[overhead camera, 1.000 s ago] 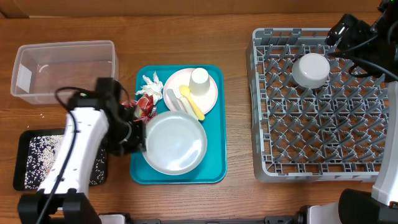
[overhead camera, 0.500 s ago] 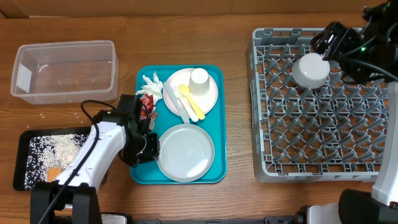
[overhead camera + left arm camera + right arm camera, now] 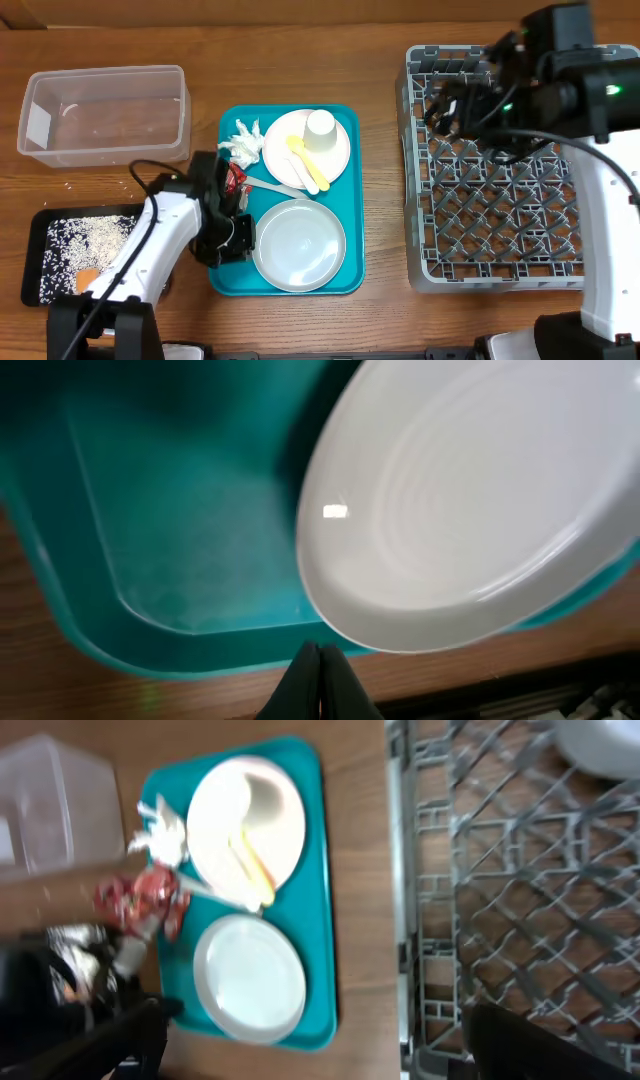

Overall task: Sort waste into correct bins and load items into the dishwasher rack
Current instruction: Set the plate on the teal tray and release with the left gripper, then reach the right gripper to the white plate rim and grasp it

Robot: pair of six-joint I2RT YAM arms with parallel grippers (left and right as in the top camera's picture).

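Observation:
My left gripper [image 3: 238, 240] [image 3: 318, 660] is shut and empty, low at the left rim of the big white plate [image 3: 298, 245] [image 3: 470, 510] on the teal tray [image 3: 345, 270]. A smaller plate [image 3: 335, 155] carries the white cup [image 3: 320, 125] and a yellow spoon [image 3: 308, 165]. The red wrapper [image 3: 235, 177] and the white napkin [image 3: 243, 143] lie at the tray's left edge. My right gripper [image 3: 447, 108] [image 3: 320, 1015] hangs open over the back left of the grey dishwasher rack [image 3: 495, 220]. A white bowl [image 3: 600, 740] sits in the rack, hidden overhead by the arm.
The clear tub [image 3: 100, 110] stands at the back left. The black tray [image 3: 32, 250] at the front left holds rice and an orange cube [image 3: 88, 275]. Loose rice grains [image 3: 70, 185] dot the wood between them. A white cutlery piece [image 3: 272, 185] lies between the plates.
The right arm has swung left across the rack and now covers the bowl. The left gripper has slid toward the table's front beside the big plate, which shifted slightly right.

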